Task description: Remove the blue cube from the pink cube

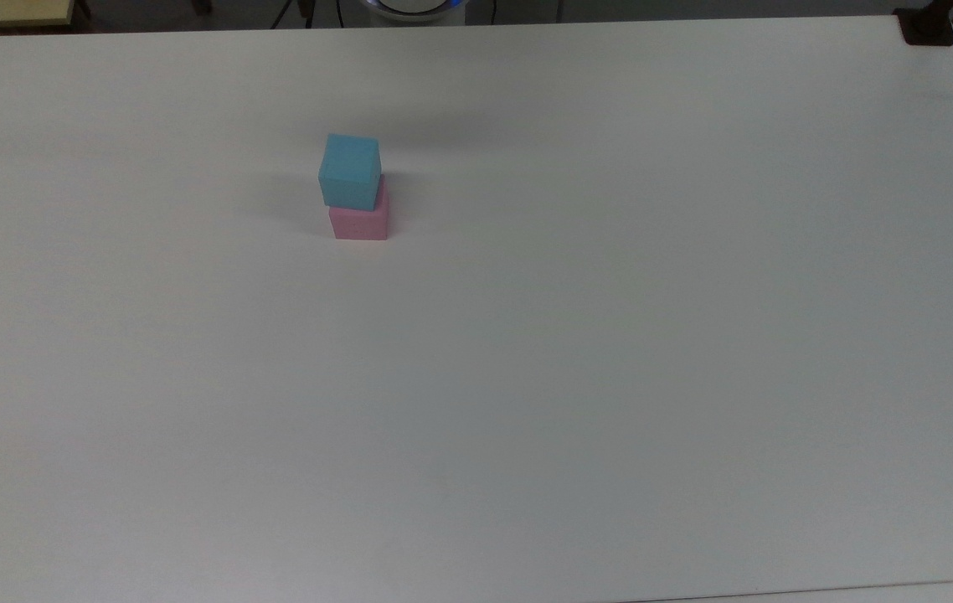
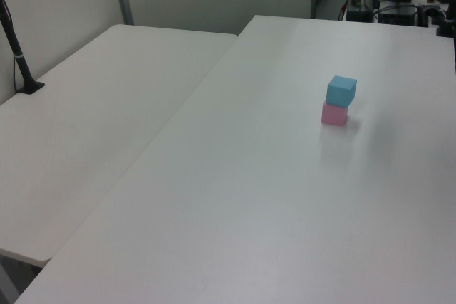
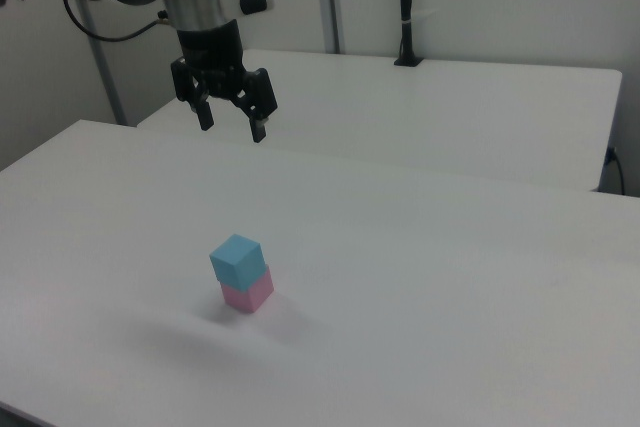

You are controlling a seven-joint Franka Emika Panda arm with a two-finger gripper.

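The blue cube (image 1: 350, 171) (image 2: 342, 90) (image 3: 237, 258) rests on top of the pink cube (image 1: 358, 222) (image 2: 333, 114) (image 3: 248, 293), slightly twisted against it. The stack stands on the white table (image 1: 577, 335), toward the top view's upper left. In the right view my gripper (image 3: 231, 127) hangs high above the table, up and a little to the right view's left of the stack. Its two black fingers (image 3: 258, 130) are spread apart and hold nothing.
A second white table (image 2: 92, 112) (image 3: 460, 117) adjoins the first. A black post on a base (image 2: 21, 69) (image 3: 405, 17) stands on it. A dark clamp (image 1: 927, 27) sits at the top view's upper right corner. Bare tabletop surrounds the stack.
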